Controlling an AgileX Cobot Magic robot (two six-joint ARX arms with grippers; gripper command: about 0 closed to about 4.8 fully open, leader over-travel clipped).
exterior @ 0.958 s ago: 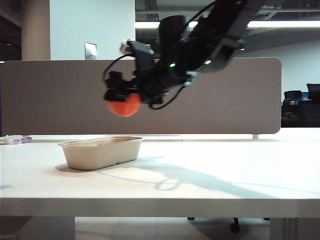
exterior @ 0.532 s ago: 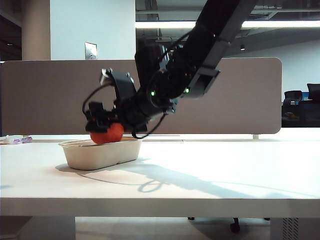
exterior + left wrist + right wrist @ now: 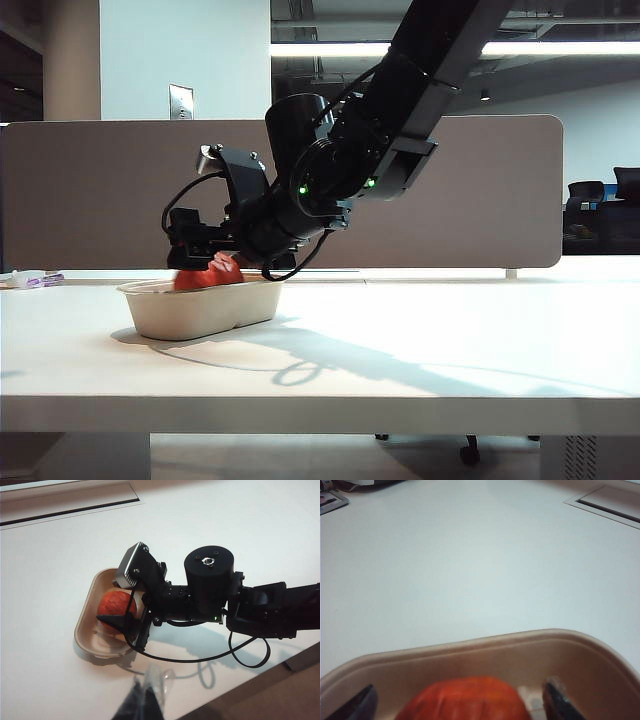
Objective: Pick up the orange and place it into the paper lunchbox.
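Observation:
The orange (image 3: 203,277) sits low inside the paper lunchbox (image 3: 200,310), near the middle of it. In the left wrist view the orange (image 3: 114,605) rests in the beige lunchbox (image 3: 82,630) under the right arm's black hand. My right gripper (image 3: 460,705) straddles the orange (image 3: 465,697), open, with a gap between the fruit and each fingertip (image 3: 559,705). The lunchbox wall (image 3: 470,652) curves just beyond it. My left gripper (image 3: 145,700) hangs high over the table beside the box, its dark fingers pressed together and empty. It is out of the exterior view.
A grey partition (image 3: 100,200) runs along the table's far edge. Small items (image 3: 35,280) lie at the far left of the table. A cable slot (image 3: 70,505) is set into the tabletop. The right arm's cable (image 3: 210,655) loops above the table near the box.
The right arm came down and leftward, carrying the orange from above the lunchbox into it. Its jaws have spread away from the orange. The left arm stayed still.

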